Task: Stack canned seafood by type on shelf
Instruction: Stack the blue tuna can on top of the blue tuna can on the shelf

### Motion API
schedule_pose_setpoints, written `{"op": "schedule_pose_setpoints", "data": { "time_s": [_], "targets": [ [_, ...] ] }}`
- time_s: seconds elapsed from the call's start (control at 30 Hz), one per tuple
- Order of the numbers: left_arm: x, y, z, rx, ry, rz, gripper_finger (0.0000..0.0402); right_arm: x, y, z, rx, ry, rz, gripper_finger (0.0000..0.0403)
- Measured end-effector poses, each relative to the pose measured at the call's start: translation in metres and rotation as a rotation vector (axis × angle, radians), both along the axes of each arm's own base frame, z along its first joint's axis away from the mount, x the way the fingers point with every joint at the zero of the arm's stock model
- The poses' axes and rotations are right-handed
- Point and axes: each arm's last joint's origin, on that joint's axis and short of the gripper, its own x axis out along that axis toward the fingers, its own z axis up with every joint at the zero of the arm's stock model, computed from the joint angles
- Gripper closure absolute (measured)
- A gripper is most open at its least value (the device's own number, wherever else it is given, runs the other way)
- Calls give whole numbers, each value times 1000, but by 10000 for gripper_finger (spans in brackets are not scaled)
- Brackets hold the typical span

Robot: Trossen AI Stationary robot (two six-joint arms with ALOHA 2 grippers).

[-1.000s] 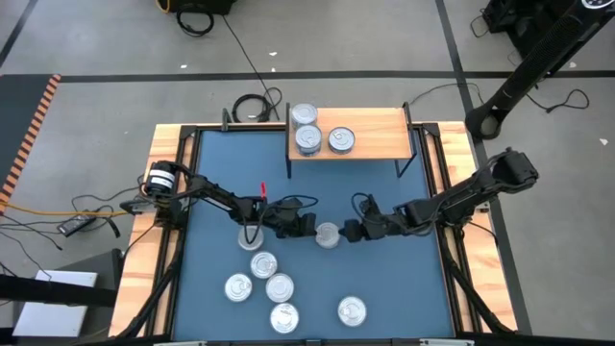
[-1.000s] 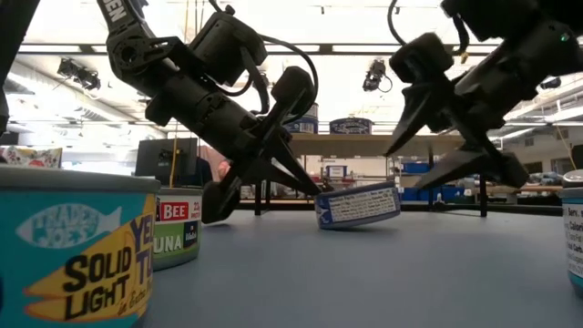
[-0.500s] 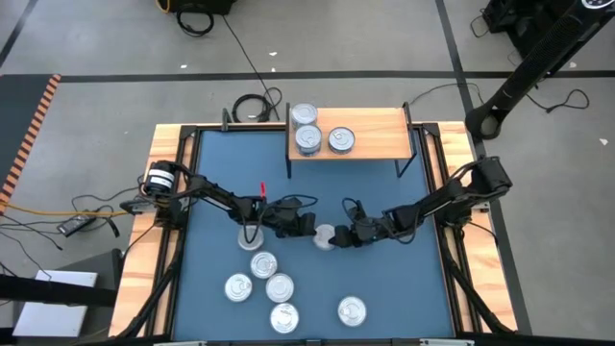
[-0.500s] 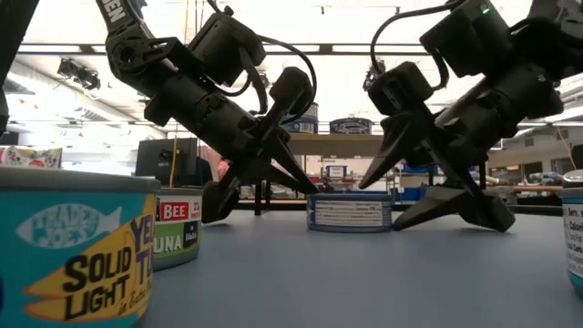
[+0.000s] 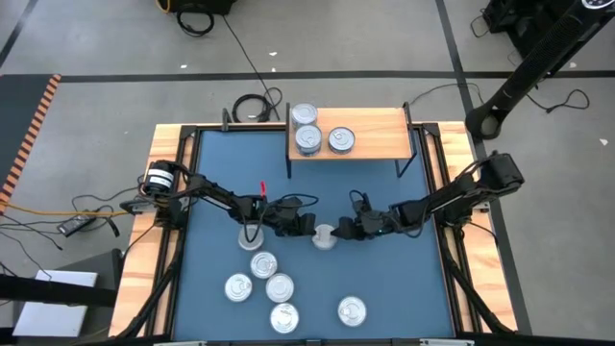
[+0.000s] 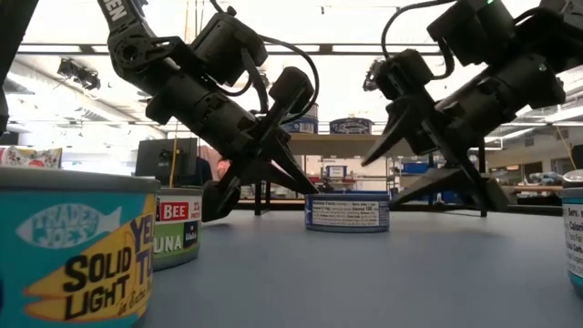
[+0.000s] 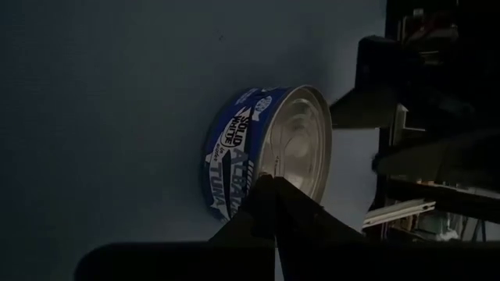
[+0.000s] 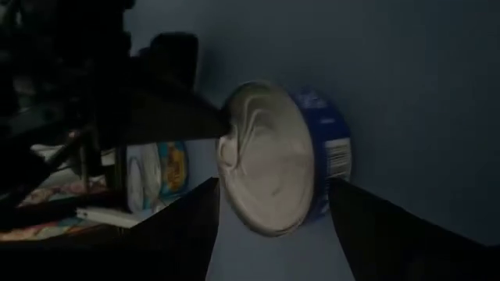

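Observation:
One blue-labelled can (image 5: pixel 325 235) of the canned seafood lies flat mid-table, silver lid up, between my two grippers. My left gripper (image 6: pixel 316 189) is shut, slanting down with its tip at the can's left top rim. My right gripper (image 8: pixel 269 234) is open, rolled on its side. One of its fingers (image 6: pixel 369 159) stands above the lid. The other finger (image 6: pixel 401 200) lies low by the can's right side. The light-wood shelf (image 5: pixel 384 135) at the far edge carries three cans (image 5: pixel 307 139). My left gripper sets its shut fingertips (image 7: pixel 269 187) on the lid's rim (image 6: pixel 314 195) at the can's left side, slanting down from the table's left. The can lies flat on its base. My right gripper's low finger is next to the can's right wall (image 6: pixel 387 211); whether it touches I cannot tell.
Several loose cans (image 5: pixel 264 264) sit near the front edge, and another can (image 5: pixel 252 235) sits under my left arm. In the low view, cans (image 6: pixel 73 251) stand close at the left and at the right edge (image 6: pixel 574 237). Wooden strips edge the blue table.
The can was tipped, its right edge raised; it has dropped flat and slid a little toward the table's left. My right gripper has come down and in toward the can, still open.

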Motion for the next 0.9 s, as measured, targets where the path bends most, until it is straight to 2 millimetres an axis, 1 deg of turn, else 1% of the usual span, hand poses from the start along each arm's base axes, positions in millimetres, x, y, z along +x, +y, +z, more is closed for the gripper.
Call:
{"op": "schedule_pose_setpoints", "data": {
  "time_s": [0.17, 0.3, 0.7, 0.9],
  "targets": [
    [0, 0, 0, 3, 9, -2, 401, -3, 0, -9, -12, 72, 3, 158],
    [-2, 0, -2, 5, 32, -2, 401, -3, 1, -9, -15, 65, -1, 156],
    [-2, 2, -2, 20, 36, -11, 401, -3, 0, -8, -28, 58, -15, 155],
    [-1, 2, -6, 22, 31, -16, 401, -2, -1, -8, -29, 55, -20, 157]
  ]
}}
